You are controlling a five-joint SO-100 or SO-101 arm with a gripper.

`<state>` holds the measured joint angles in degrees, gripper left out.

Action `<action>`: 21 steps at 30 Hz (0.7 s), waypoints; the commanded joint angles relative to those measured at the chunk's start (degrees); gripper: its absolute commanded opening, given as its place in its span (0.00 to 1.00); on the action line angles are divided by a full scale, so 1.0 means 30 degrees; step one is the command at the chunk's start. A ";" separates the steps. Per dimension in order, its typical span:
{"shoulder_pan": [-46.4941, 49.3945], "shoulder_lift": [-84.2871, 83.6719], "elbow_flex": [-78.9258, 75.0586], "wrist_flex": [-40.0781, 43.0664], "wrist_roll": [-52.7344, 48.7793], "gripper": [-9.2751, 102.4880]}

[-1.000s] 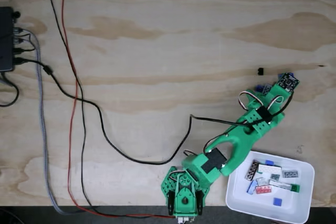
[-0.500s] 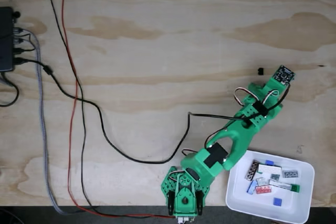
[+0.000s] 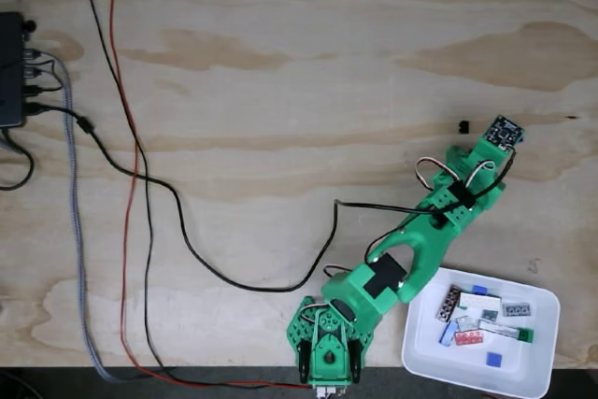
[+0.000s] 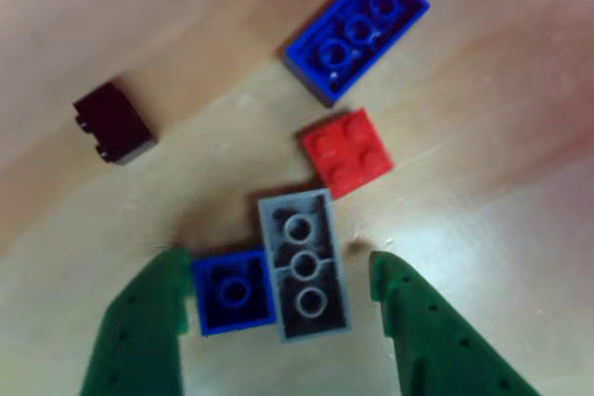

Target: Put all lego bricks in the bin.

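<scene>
Wide-spread green gripper (image 4: 278,299) brackets a small blue square brick (image 4: 232,291) touching an upturned grey hollow-tubed brick (image 4: 303,263); smooth plywood beneath.

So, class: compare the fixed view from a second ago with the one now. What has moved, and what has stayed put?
The arm stretched a little further up the table, so the gripper end covers the bricks that peeked out beside it a second ago. In the last half second it barely shifted. Its open fingers bracket a small blue brick and a grey brick; nothing is gripped. The black brick, the bin and its bricks stayed.
</scene>
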<state>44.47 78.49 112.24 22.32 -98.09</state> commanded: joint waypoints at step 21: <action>1.0400 2.1328 0.3545 0.9639 0.1143 0.08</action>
<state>60.03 111.97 124.37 40.52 -91.05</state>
